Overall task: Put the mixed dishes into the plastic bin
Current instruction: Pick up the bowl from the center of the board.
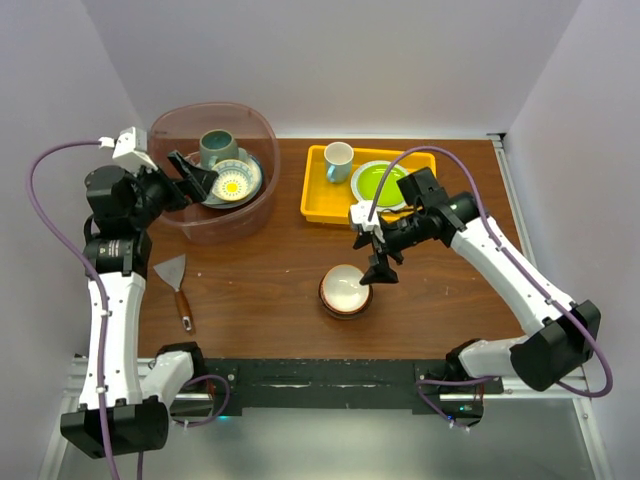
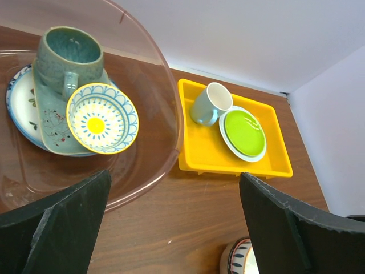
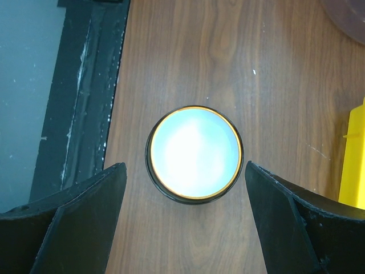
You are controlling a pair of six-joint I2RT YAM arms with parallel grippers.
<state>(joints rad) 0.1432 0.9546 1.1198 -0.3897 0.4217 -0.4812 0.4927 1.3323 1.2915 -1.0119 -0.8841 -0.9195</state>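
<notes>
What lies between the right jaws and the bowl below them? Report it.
Nothing: in the right wrist view the bowl shows unobstructed between the open right jaws, bare wooden table around it.

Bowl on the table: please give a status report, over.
Left claw open at the bin rim. Right claw open above the bowl, bowl not gripped. Nothing between bowl and bin.
</notes>
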